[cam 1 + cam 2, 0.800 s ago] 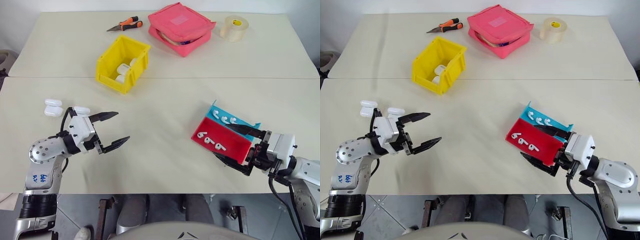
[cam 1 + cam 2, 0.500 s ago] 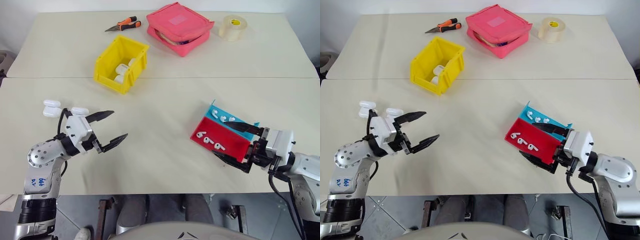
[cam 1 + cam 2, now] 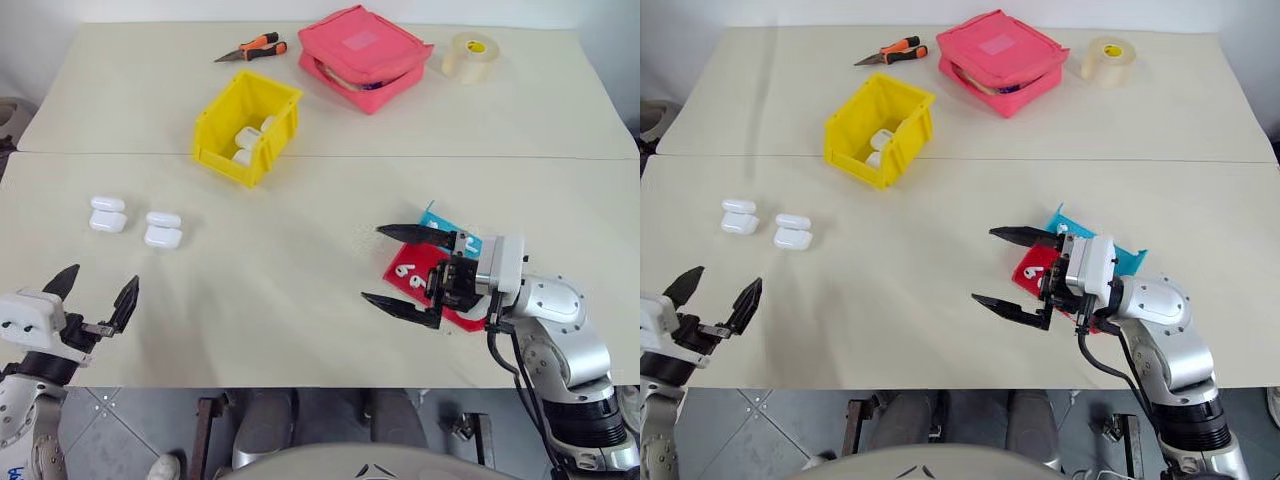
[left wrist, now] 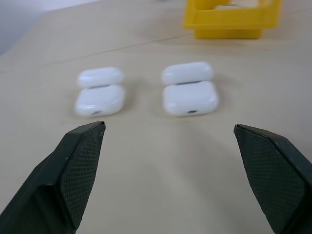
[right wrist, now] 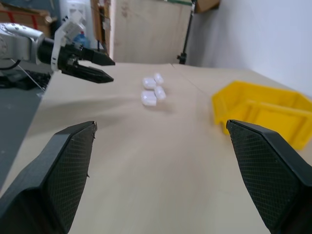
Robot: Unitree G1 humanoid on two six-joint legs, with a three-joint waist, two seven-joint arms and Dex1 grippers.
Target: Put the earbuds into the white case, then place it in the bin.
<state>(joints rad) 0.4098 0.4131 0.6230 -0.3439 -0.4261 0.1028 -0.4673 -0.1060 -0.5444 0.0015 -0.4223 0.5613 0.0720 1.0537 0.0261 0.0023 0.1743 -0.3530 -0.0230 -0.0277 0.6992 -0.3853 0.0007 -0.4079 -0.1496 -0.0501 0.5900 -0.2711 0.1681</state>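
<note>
Surface: two cream tables point(image 3: 330, 120) butted edge to edge, the seam running across under the yellow bin. Pale wall behind; grey tiled floor below the near edge. The right wrist view shows a room beyond with a wooden panel and a light wall.

Writing: none legible on any item.

Near left corner: left gripper point(image 3: 96, 298), fingers spread wide, holding nothing, hovering at the near edge.

Left side of the front table: two white cases point(image 3: 136, 221), both open, lying side by side well ahead of that gripper. The left wrist view shows the same two cases with the bin behind them.

Back table, left of centre: one bin point(image 3: 215, 125) at the seam, containing at least two more white cases; exact number cannot be told. Behind it, one pair of orange-handled pliers point(image 3: 251, 47).

Back centre: one pink zip pouch point(image 3: 362, 54), partly unzipped.

Back right: one roll of clear tape point(image 3: 470, 56).

Right side of the front table: one red tray point(image 3: 412, 276) and one blue tray point(image 3: 436, 218), largely hidden by the right gripper point(image 3: 394, 267). Two earbuds point(image 3: 407, 274) are visible on the red tray. Right gripper points left, fingers fully apart, empty.
</note>
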